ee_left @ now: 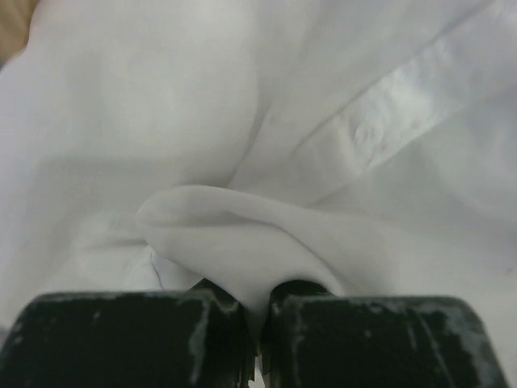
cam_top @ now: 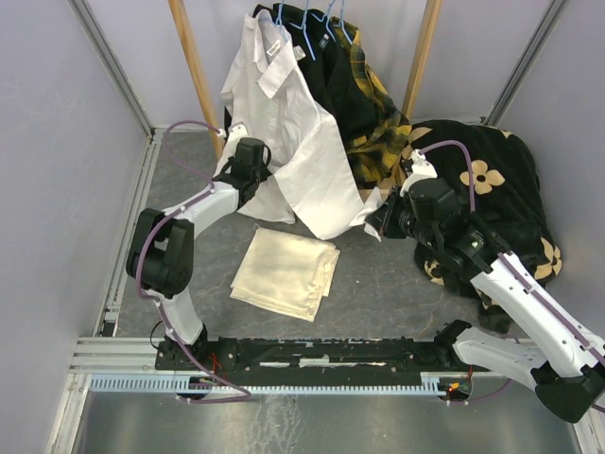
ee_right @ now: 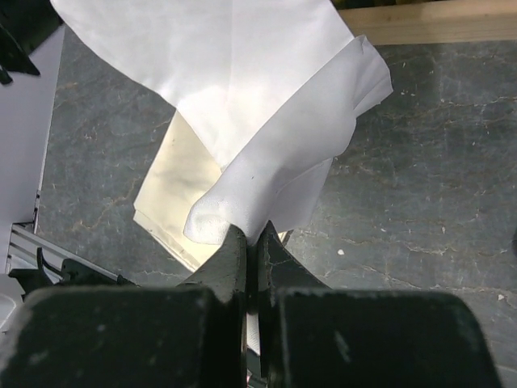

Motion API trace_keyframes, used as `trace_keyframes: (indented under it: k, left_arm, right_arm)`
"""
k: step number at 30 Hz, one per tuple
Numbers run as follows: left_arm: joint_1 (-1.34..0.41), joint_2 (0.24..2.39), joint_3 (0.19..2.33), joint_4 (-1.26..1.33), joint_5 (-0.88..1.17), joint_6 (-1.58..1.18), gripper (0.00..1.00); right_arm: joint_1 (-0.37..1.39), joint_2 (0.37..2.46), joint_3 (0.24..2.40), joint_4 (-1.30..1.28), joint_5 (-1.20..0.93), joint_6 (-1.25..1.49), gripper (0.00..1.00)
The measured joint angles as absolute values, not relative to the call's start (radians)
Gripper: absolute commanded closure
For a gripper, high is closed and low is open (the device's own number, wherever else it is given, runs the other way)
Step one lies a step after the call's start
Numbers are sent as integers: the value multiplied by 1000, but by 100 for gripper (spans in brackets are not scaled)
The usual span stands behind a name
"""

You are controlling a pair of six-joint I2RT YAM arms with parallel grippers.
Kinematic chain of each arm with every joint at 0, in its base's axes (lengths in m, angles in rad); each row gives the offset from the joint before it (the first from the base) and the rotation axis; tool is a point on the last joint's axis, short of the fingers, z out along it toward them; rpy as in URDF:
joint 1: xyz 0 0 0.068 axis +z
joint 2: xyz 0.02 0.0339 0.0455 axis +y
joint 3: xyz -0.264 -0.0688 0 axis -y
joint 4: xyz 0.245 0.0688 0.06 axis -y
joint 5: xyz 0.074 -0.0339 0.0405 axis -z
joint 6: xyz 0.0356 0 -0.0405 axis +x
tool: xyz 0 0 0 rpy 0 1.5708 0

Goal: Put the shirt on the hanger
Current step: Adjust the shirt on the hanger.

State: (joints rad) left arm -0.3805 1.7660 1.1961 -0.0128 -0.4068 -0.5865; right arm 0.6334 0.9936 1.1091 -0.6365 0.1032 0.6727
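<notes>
Grips the shirt (cam_top: 284, 142) in two places: left pincer (ee_left: 257, 295) clamped tight on a soft fold at its side, right pincer (ee_right: 252, 242) pinched shut on the lower hem corner above the counter (cam_top: 378, 284). Shows the garment draped upright at the back, touching the black clothes (cam_top: 359, 85). Cannot pick out the hanger, perhaps hidden under the collar. Risks thin cloth slipping free, or dragging neighbouring garments if pulled.

No lettering I can actually read anywhere. There's one small tag (cam_top: 274, 44) sewn inside the collar of the shirt (cam_top: 293, 142), up at the top middle of the overhead view. It has a dark mark printed on it, but it's far too tiny and blurred to make out a word or a size.
</notes>
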Motion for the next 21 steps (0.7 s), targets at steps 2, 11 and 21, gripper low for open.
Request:
trace_keyframes:
  k: [2, 11, 21]
  left_arm:
    - [-363, 1811, 1268, -5, -389, -564, 97]
    - [-329, 2002, 1514, 17, -342, -476, 97]
    - [-322, 2254, 1910, -8, -124, -359, 96]
  right_arm:
    - [633, 993, 1094, -635, 93, 679, 100]
    - [633, 988, 1069, -636, 55, 695, 100]
    - [633, 985, 1065, -644, 40, 695, 100]
